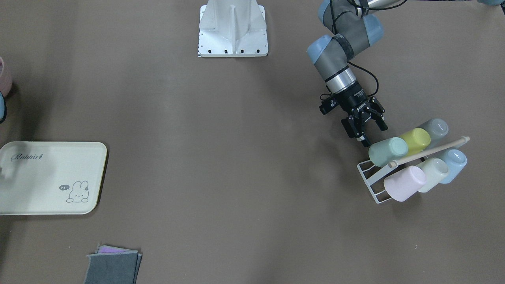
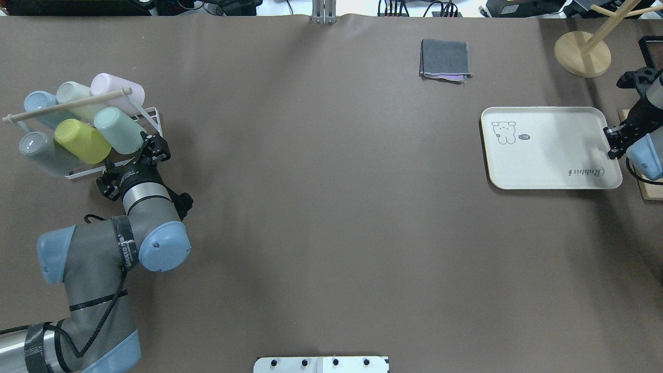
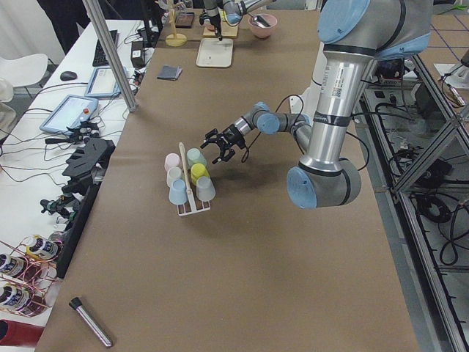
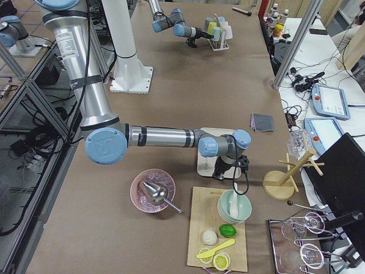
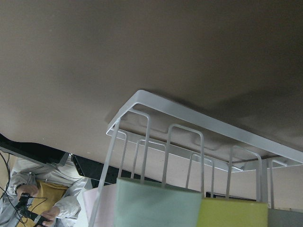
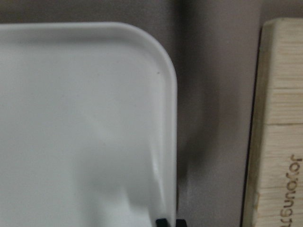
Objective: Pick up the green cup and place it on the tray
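The green cup (image 1: 388, 152) stands upside down on a white wire rack (image 1: 373, 185), beside a yellow-green cup (image 1: 416, 140). It also shows in the overhead view (image 2: 118, 129) and at the bottom of the left wrist view (image 5: 158, 205). My left gripper (image 1: 374, 134) is open, just short of the green cup's side, not touching it. The cream tray (image 1: 51, 177) with the bunny drawing lies at the far end of the table (image 2: 549, 150). My right gripper (image 2: 615, 141) is at the tray's edge; its fingertips (image 6: 162, 222) stand close together on the rim (image 6: 170, 142).
The rack also holds grey (image 1: 434, 128), pink (image 1: 404, 183), cream (image 1: 434, 173) and blue (image 1: 453, 163) cups under a wooden dowel (image 1: 430, 150). Folded grey cloths (image 2: 445, 59) lie near the tray. A wooden board (image 6: 279, 118) lies beside the tray. A wooden stand (image 2: 582, 52) stands behind it.
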